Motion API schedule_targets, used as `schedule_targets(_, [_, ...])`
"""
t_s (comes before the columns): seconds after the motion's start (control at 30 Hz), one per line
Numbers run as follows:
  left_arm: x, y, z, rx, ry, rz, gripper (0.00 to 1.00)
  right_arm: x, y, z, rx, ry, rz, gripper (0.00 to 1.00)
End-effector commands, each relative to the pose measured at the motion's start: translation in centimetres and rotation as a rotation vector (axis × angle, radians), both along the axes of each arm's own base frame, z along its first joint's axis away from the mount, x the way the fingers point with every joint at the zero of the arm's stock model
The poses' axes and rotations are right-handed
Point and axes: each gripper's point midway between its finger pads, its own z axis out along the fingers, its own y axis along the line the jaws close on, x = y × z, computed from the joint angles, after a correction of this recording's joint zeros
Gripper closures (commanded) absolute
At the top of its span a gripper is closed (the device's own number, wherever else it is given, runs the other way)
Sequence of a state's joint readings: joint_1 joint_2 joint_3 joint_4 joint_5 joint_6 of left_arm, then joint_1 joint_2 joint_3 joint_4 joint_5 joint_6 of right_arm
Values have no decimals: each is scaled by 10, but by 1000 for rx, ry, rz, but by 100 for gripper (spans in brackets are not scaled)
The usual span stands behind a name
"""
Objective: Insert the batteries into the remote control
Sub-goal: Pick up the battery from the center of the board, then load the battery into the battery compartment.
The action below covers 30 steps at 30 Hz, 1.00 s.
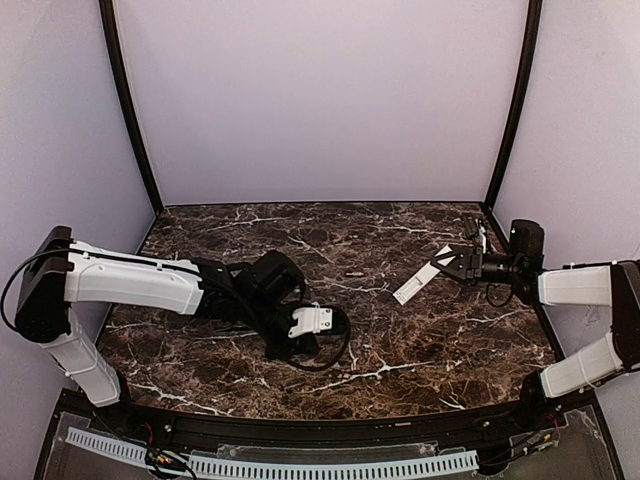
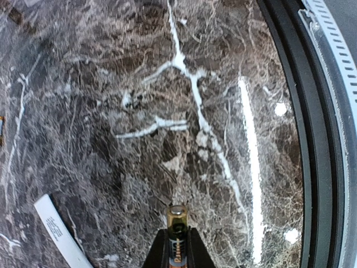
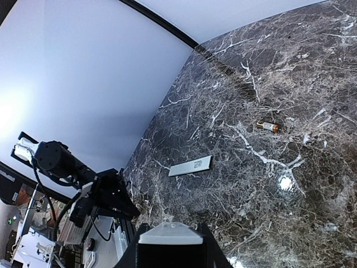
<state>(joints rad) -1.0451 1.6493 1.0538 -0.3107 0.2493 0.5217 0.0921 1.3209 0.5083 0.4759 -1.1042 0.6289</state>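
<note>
Loose battery (image 3: 268,126) on open mid-table marble (image 1: 400,340)

We can read nothing outright; the battery (image 2: 177,220) carries orange lettering on its dark wrap, too blurred to spell out; the flat white strip (image 2: 58,231) bears a small block of grey print, likewise illegible; the right wrist view shows only a dark square mark on it.

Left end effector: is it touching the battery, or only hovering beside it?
Touching. The left wrist view shows the left end effector shut on the battery, whose end pokes out past the jaws.
</note>
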Motion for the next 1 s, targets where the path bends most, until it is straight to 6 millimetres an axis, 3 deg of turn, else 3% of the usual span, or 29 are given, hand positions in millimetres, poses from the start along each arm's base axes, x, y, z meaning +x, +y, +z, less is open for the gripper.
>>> schedule_targets(0.0, [-11,-18,31,-114,-132,-79,100,0,8,9,14,-36,37,100])
schedule_targets(0.27, [-25,-25,79,-276,-334,-110,100,-4,29,27,9,-71,103,100])
schedule_targets(0.77, [-50,-12,135,-460,-469,-117,100,-22,72,62,5,-148,166,100])
schedule_targets(0.97, [-57,-1,143,-501,-472,-91,100,-28,92,69,-1,-158,194,100])
